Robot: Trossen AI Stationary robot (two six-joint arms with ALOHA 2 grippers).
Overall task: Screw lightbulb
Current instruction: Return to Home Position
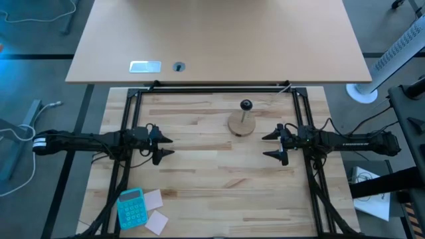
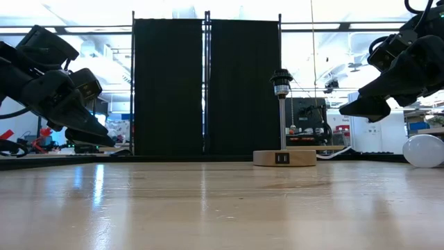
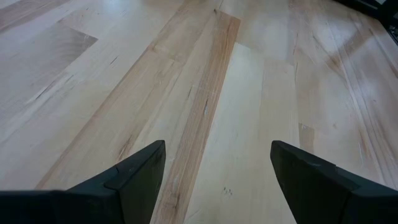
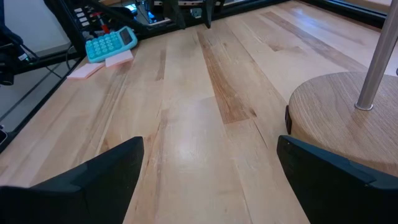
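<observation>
High view
- left gripper: hung over the worktop on its own side, fingers spread wide, nothing held; pose read as parked.
- right gripper: mirrored it opposite, also wide open and empty, tips facing the middle.
- lamp: stood upright between the arms toward the far edge, nearer the right gripper, socket bare; probably centred so either arm could reach it.
- calculator, notes: near corner on the left side, well apart from the job.

Low view
- bulb: lay on the worktop at the right edge, below the right gripper, apart from the lamp; I couldn't find it from above.
- both grippers: raised clear of the wood, so nothing could be knocked.

Left wrist view
- fingers: wide apart, only bare planks between them.

Right wrist view
- fingers: wide apart and empty; the lamp base sat just ahead to one side, untouched.
- task: bulb out of the socket, so judged not screwed in.
</observation>
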